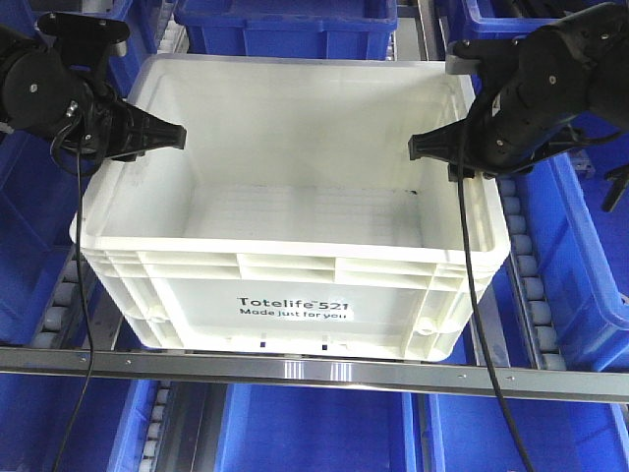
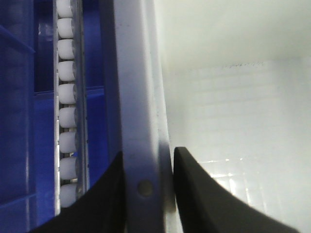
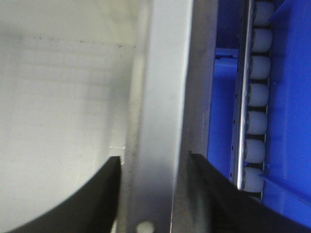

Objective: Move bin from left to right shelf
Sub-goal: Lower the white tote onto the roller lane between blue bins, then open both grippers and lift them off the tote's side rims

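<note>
The bin [image 1: 295, 246] was straddled at both side rims, left claw [image 2: 146, 187] and right claw [image 3: 150, 191] each clamped on a wall.

bin [image 1: 295, 197]: white, black print | side bins [image 1: 580, 256]: blue

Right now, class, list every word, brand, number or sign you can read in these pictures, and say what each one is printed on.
"Totelife 521": black print on the front side wall of the bin, front view.
"Made just for you": smaller black line directly beneath it, same wall.
Both wrist views show no text, only the bin's rim, white rollers and blue bins.
</note>
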You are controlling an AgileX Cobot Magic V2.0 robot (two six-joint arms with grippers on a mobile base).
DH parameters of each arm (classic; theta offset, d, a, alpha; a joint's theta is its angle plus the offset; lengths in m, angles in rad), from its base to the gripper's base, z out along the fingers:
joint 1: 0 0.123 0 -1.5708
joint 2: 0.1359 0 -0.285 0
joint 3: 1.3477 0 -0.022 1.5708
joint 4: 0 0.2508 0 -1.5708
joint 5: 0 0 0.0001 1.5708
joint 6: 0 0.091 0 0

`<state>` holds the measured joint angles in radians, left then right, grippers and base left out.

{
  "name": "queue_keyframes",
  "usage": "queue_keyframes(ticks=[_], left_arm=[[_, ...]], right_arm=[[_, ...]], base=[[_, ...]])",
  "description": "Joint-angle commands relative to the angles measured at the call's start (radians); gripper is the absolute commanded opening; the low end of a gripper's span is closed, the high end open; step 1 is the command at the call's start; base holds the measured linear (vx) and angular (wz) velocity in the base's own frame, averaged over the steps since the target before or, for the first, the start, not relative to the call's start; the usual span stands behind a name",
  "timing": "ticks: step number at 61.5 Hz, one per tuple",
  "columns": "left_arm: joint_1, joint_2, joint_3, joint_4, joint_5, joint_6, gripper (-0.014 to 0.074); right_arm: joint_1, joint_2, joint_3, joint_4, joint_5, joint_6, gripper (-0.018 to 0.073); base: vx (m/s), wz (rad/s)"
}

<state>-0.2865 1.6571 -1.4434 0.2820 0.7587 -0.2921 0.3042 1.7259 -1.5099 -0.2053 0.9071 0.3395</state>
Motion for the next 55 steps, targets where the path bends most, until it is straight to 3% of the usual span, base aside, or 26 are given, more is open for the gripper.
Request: queue_keyframes(ticks=[1,13,25,37,45,55], left_arm=[[0.005,-0.050,-0.035,0.076,-0.049,0.024,0.0306],[0.004,-0.076,-0.036,0.077,-0.026,0.026,0.0496],[0.004,-0.131,-0.036,0.062,0.022,0.062,0.0557],[0.005,-0.212,-0.027,-0.083,0.096,0.199,0.0557],[0.005,-0.316,0.053,-0.198,0.061,0.292,0.0557],[0.005,-0.493,0.206,-0.290,0.038,0.306,0.0557]], right_arm=[[-0.006,-0.049,-0.031,-0.028,-0.048,-0.008,0.0461],[-0.006,-0.059,-0.031,-0.026,-0.064,-0.011,0.0610],[-0.006,-0.123,-0.031,-0.026,-0.098,-0.034,0.0611],[-0.006,-0.193,-0.011,-0.026,-0.090,-0.079,0.0588],[-0.006,-0.306,0.137,-0.025,-0.172,-0.102,0.0585],[-0.006,-0.513,0.351,-0.019,-0.233,-0.130,0.0585]], base=[[0.00,0.00],[0.00,0.00],[0.00,0.00],[0.00,0.00],[0.00,0.00],[0.00,0.00]])
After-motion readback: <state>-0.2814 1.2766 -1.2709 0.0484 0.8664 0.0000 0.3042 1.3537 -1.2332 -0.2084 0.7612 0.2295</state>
